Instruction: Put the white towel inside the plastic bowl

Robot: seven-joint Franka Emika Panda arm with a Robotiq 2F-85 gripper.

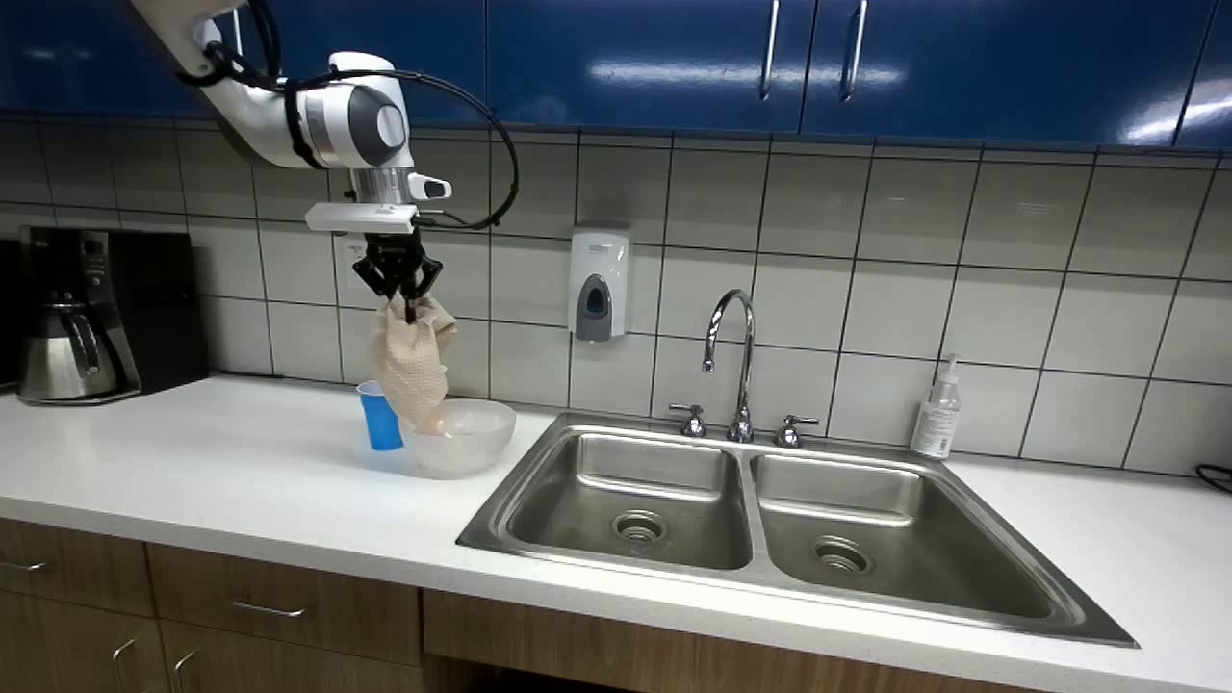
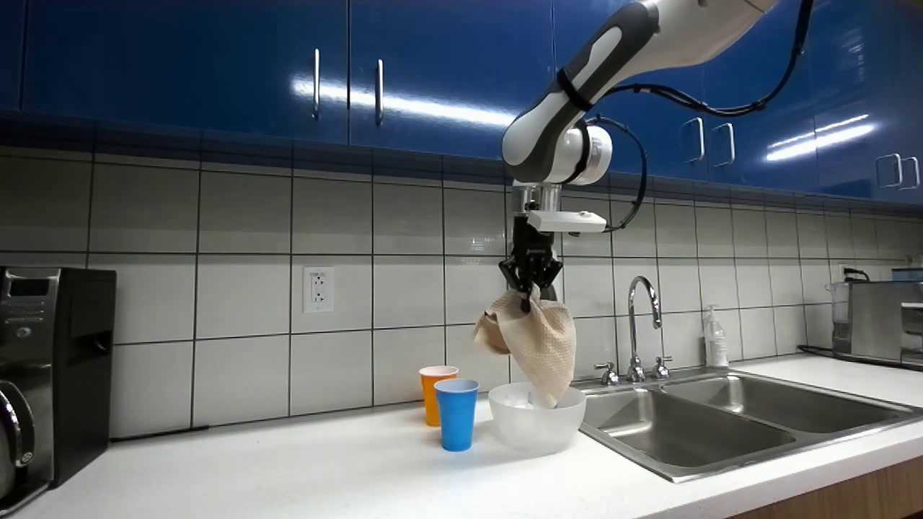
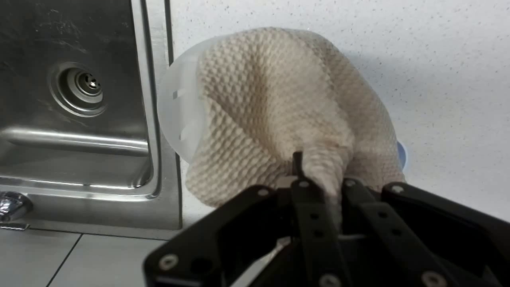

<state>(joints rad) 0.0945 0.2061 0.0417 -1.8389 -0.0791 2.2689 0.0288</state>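
The towel looks cream or beige, with a waffle texture. It hangs bunched from my gripper in both exterior views [image 1: 409, 361] [image 2: 544, 342] and spreads wide in the wrist view [image 3: 275, 95]. My gripper [image 1: 411, 310] points down and is shut on the towel's upper part; it also shows in an exterior view [image 2: 527, 301] and the wrist view [image 3: 320, 171]. The translucent plastic bowl [image 1: 478, 438] stands on the counter below, also seen in an exterior view [image 2: 533, 430]. The towel's lower tip reaches the bowl's mouth. In the wrist view the towel covers most of the bowl [image 3: 179, 103].
A blue cup [image 2: 456, 418] stands close beside the bowl, with an orange cup [image 2: 430, 404] behind it. The double sink [image 1: 751, 500] with its faucet [image 1: 742, 375] lies on the bowl's other side. A soap dispenser [image 1: 599, 279] hangs on the wall. A coffee maker [image 1: 144, 308] stands farther along.
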